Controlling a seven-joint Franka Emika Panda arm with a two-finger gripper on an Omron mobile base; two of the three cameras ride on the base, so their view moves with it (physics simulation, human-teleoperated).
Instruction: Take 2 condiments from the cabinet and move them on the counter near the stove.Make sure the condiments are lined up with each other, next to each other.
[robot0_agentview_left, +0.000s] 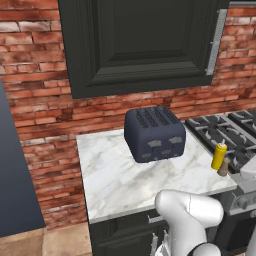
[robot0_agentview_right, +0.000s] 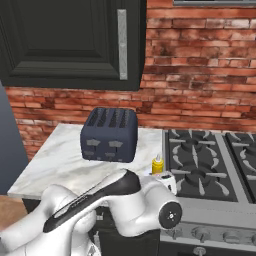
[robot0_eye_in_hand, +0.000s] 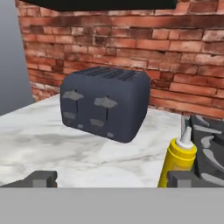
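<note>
The yellow squeeze bottle (robot0_agentview_left: 219, 155) stands upright on the white marble counter (robot0_agentview_left: 115, 175), at its right edge beside the black stove (robot0_agentview_left: 225, 131). The small brown shaker (robot0_agentview_left: 223, 168) stands right against the bottle's near side. In the hand view my gripper (robot0_eye_in_hand: 113, 179) is open wide and low over the counter with nothing between its fingers. There the yellow bottle (robot0_eye_in_hand: 179, 158) rises just behind the right fingertip (robot0_eye_in_hand: 186, 178). Above, the black cabinet (robot0_agentview_left: 140, 40) has its door shut, with the grey bar handle (robot0_agentview_left: 216, 42) at its right side.
A dark blue-grey toaster (robot0_agentview_left: 155, 134) sits at the back of the counter against the brick wall (robot0_agentview_left: 45, 100). My own arm (robot0_agentview_right: 115, 200) crosses the counter's front edge. A tall dark panel (robot0_agentview_left: 12, 175) borders the left side.
</note>
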